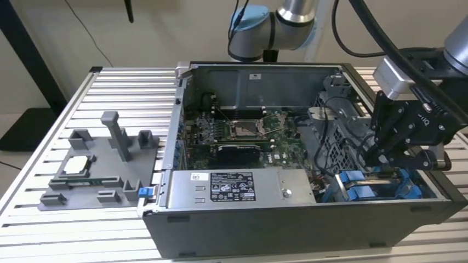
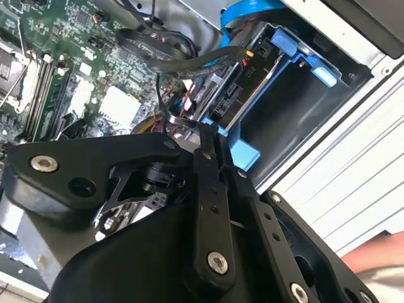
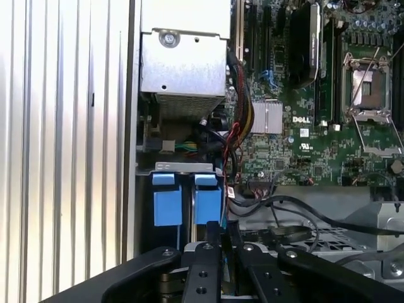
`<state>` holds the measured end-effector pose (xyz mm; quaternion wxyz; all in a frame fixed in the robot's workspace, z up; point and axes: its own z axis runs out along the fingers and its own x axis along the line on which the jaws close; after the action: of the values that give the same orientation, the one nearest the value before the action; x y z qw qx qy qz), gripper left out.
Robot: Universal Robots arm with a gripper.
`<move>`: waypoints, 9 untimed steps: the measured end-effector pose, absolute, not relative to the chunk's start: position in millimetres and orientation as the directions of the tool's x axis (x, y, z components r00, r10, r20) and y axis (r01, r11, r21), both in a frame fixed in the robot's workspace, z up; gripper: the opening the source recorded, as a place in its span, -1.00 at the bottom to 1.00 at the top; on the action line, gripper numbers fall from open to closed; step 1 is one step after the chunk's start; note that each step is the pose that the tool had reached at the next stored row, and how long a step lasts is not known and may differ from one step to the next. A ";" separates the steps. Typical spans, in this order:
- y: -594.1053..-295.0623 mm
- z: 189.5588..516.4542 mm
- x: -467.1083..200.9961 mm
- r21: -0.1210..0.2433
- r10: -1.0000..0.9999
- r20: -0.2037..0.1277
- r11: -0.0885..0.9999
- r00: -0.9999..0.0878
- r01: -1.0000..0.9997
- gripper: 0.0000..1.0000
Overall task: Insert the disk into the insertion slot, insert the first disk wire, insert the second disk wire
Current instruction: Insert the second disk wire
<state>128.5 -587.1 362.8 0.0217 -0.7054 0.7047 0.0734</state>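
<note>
Working low in the open computer case (image 1: 292,230), the gripper (image 1: 380,156) is being held down at the corner bay on the exterior view's right, just above the blue carriers. The disk (image 2: 249,85) is being seen already seated in the insertion slot (image 2: 284,132): in the second wrist view its silver body is lying inside the bright blue frame, and in the first wrist view two blue carrier tabs (image 3: 207,199) are standing side by side at the bay mouth. So the first step is being judged done. The fingers (image 2: 208,158) are being held close together, almost touching; whether something thin is being pinched between them cannot be told. Black cables (image 2: 189,63) are running to the rear edge of the disk, just beside the fingertips, but whether either connector is fully home is not being shown. The wire steps are therefore being judged in progress. The power supply (image 1: 234,189) and the motherboard (image 1: 234,131) are being left untouched.
</note>
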 end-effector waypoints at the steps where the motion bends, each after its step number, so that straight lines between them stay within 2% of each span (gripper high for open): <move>1: -587.1 362.4 128.5 0.066 -0.991 -0.132 -0.006 -0.003 -0.998 -1.00; 9: -587.1 358.3 128.6 -0.005 -0.993 -0.116 -0.006 0.006 -1.000 -1.00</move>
<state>128.6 -587.1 358.3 0.0428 -0.7080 0.7038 0.0392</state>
